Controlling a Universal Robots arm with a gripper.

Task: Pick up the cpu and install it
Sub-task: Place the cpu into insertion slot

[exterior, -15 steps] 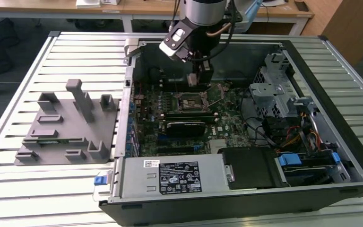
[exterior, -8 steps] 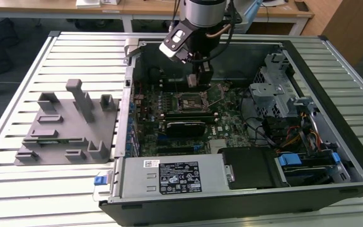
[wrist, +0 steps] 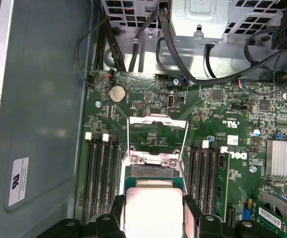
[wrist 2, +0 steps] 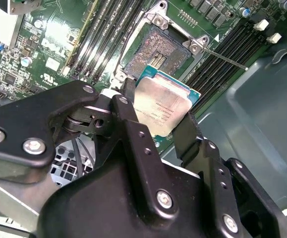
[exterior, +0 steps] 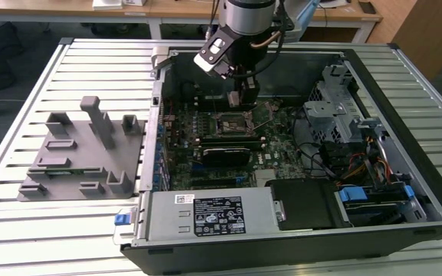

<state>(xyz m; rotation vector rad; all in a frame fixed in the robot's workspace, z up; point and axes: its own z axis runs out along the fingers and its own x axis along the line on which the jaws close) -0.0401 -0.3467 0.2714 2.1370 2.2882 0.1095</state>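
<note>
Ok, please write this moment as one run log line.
gripper: shut on cpu | cpu: held near open socket | not seated

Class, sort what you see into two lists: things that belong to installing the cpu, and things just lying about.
Job: small flat square silvery cpu; black metal gripper clamping it; open square socket on green motherboard.
Lying about: grey plastic fixture block; silver power supply box; round silver coin battery.

In the exterior view I see the computer case (exterior: 282, 253) lying open on the desk (exterior: 44, 241), with the fixture (exterior: 67, 167) at its nine o'clock. Inside, the socket (exterior: 232, 122) sits on the motherboard (exterior: 282, 144), with the power supply (exterior: 213, 213) at its six o'clock. My gripper (exterior: 240, 102) hangs just by the socket, the cpu (wrist 2: 165, 109) between its fingers (wrist 2: 189, 131).
</note>
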